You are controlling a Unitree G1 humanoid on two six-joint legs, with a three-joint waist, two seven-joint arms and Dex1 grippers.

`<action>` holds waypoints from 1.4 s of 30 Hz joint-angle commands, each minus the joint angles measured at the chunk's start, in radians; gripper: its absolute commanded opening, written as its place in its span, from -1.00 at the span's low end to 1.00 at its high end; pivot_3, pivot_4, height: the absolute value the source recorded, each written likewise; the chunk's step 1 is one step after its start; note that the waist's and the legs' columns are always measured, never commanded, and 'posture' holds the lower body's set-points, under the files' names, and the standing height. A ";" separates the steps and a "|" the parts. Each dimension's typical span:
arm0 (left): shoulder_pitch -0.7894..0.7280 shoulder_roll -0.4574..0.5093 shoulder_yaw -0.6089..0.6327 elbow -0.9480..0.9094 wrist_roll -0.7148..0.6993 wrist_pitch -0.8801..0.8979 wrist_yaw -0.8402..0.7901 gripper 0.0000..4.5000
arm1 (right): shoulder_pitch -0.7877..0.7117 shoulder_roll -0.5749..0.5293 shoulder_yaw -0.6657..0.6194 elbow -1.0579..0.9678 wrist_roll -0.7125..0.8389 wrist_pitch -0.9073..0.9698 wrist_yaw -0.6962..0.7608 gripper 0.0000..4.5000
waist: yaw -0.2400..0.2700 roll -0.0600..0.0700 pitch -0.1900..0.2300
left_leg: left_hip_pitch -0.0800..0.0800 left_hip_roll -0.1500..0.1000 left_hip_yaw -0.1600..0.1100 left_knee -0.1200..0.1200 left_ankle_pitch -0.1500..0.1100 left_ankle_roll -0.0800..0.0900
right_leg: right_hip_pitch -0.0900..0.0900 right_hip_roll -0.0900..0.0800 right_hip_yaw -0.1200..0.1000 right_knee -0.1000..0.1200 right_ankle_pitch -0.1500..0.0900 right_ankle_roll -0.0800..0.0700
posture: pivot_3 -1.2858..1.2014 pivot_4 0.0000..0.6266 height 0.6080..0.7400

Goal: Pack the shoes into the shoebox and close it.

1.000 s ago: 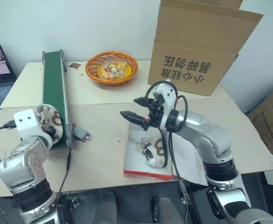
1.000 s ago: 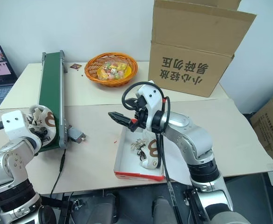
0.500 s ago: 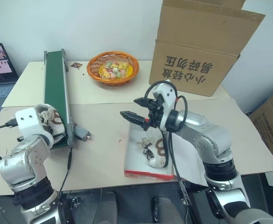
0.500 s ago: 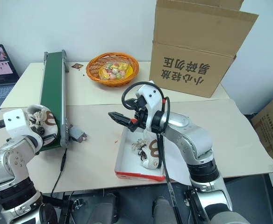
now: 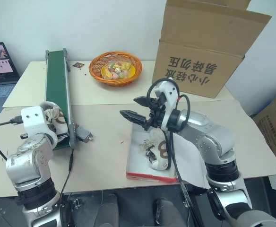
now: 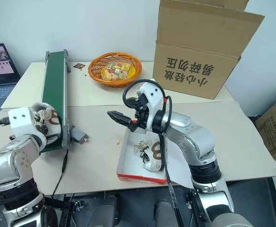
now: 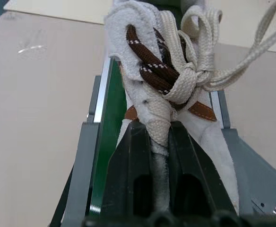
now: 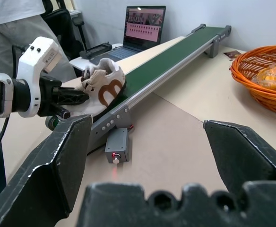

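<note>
From the head view, your left gripper (image 5: 50,124) grips one sneaker (image 5: 53,116) on the conveyor's (image 5: 56,85) near end; its mate (image 5: 158,150) lies in the shoebox (image 5: 150,173). In the left wrist view, the jaws pinch the tongue, so lift slowly. In the right wrist view, your right gripper (image 8: 145,137) gapes wide and empty; keep it clear of the box.

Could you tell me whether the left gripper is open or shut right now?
Shut. The left gripper has its two black fingers pinched on the white shoe at the near end of the green conveyor.
</note>
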 commanded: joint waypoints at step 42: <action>-0.132 -0.091 -0.312 -0.125 -0.277 -0.323 -0.262 -0.98 | -0.573 0.415 -0.566 0.780 0.340 0.271 -0.497 1.00 | -0.031 -0.001 0.001 | -0.014 0.000 -0.001 0.002 0.006 0.010 | -0.012 0.002 0.000 0.002 0.009 0.001 | 0.03 -0.52 0.52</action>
